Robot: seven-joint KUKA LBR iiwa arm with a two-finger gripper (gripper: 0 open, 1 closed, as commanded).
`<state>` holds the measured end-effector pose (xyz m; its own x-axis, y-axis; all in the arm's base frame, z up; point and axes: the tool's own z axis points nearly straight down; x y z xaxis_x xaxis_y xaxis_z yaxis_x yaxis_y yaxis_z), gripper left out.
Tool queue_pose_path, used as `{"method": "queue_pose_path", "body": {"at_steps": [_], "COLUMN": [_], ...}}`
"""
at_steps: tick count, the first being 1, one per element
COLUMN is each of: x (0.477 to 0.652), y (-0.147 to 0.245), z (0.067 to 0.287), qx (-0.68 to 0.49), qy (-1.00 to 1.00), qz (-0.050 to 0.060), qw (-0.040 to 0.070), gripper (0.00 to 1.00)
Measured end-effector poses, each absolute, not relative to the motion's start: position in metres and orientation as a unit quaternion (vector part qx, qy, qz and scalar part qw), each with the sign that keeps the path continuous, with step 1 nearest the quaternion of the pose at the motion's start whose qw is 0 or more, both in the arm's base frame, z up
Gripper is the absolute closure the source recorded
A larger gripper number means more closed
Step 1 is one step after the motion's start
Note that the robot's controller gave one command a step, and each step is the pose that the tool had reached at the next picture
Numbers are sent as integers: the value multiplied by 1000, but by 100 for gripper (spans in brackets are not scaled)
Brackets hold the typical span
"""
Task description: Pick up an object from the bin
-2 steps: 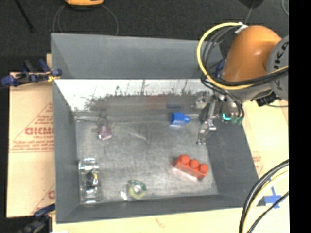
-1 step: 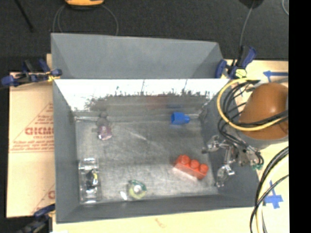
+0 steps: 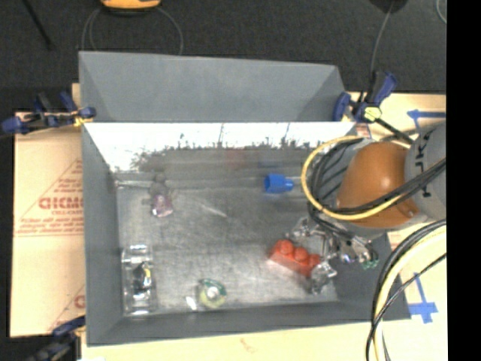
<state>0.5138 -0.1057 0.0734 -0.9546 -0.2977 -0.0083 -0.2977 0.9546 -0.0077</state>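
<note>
My gripper (image 3: 319,265) is low in the bin's front right corner, under the orange-covered wrist. A red block with studs (image 3: 293,257) lies right against its fingers, on their left side; whether a finger is round it I cannot make out. A small blue piece (image 3: 278,183) sits near the back wall, left of the wrist.
A clear plastic case with something dark inside (image 3: 138,278) lies in the front left corner. A round pale green thing (image 3: 211,294) rests near the front wall. A small pale purple thing (image 3: 161,202) lies at the back left. Yellow and black cables loop round the wrist.
</note>
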Motion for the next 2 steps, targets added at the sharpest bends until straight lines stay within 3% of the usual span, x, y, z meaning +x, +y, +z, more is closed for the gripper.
{"method": "queue_pose_path", "body": {"at_steps": [1, 2], "x": [516, 519], "y": [-105, -99], "z": [77, 225], "qx": [-152, -247], "qy": [988, 969], "qz": [-3, -2], "qw": [9, 5], "gripper": [100, 100]}}
